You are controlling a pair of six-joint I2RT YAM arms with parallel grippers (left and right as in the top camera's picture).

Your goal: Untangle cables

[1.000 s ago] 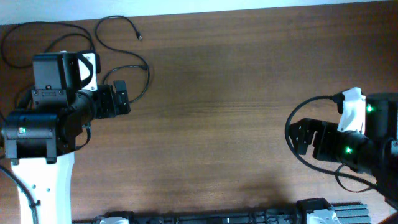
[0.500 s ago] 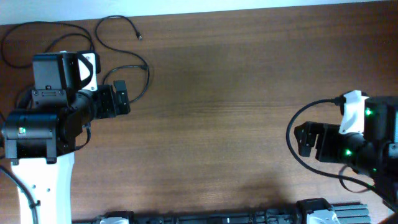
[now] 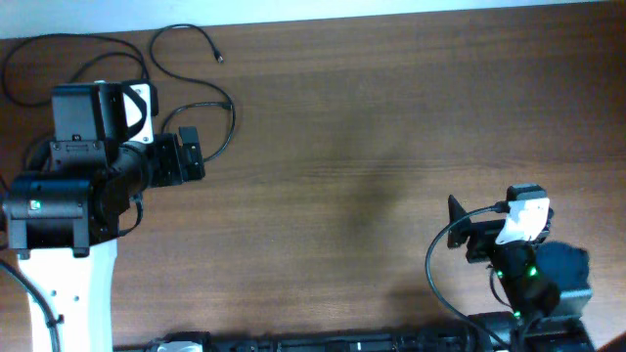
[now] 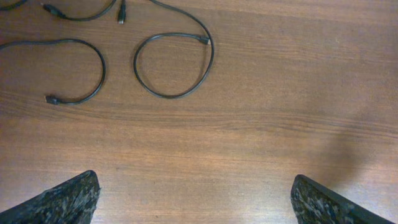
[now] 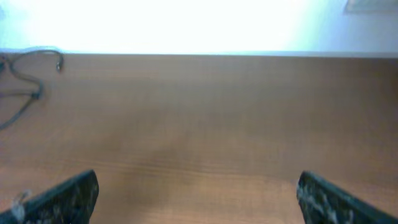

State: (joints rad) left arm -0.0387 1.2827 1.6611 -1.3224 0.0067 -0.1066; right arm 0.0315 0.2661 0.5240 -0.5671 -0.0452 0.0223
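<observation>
The cables (image 4: 174, 65) lie loose on the counter (image 4: 261, 124) ahead of the left gripper (image 4: 193, 199), whose jaws are released and empty, while the right gripper (image 5: 199, 193), also released, sits well apart.

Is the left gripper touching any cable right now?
Apart. The left wrist view shows bare table between the open left gripper and the nearest looped cable.

The cables (image 3: 186, 73) lie on the table (image 3: 372, 147) in the upper left of the overhead frame, just beside the left gripper (image 3: 191, 154), well apart from the right gripper (image 3: 460, 235) at lower right.
</observation>
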